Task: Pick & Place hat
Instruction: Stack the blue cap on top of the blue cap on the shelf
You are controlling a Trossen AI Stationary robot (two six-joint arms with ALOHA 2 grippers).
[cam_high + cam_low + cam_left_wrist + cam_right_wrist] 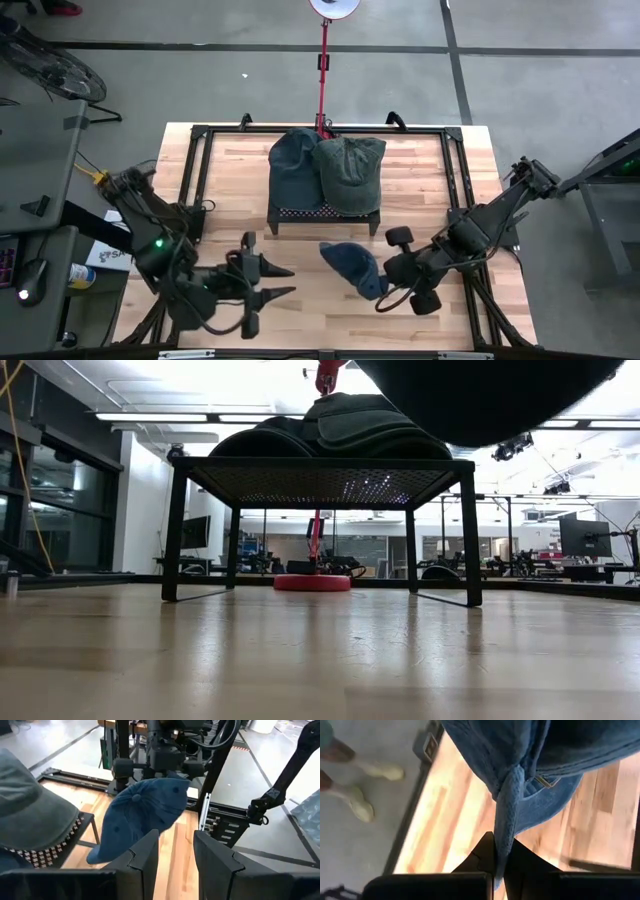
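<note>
The blue hat [355, 267] hangs clear of the bench [420, 310], near its front and just ahead of the black stand [325, 212]. It is soft washed cotton with a rounded, panelled crown, a fabric button on top and small stitched eyelets. The right pincer [499, 855] is closed on a twisted fold of the cloth at the back of the cap, where a small metal strap buckle [546, 781] shows. In the high view the brim points away from the right arm.

The bench top is pale wood in long glued strips, glossy enough to reflect light in the low view, and is edged by a black metal frame. The stand is a low table of thin black legs with a perforated mesh top; on it lie two more hats — a dark teal one [293, 165] and a grey-green one [350, 170], overlapping and covering most of the mesh.

The left pincer [268, 282] moves above the bench's front left part, its flat dark fingers [147, 852] parted by a narrow gap and holding nothing.

A white label shows on a box off the bench's left edge, too small to read. In the low view the blue hat is only a dark mass cut off at the top edge. In the right wrist view a person's shoes [362, 795] are blurred on the grey floor.
</note>
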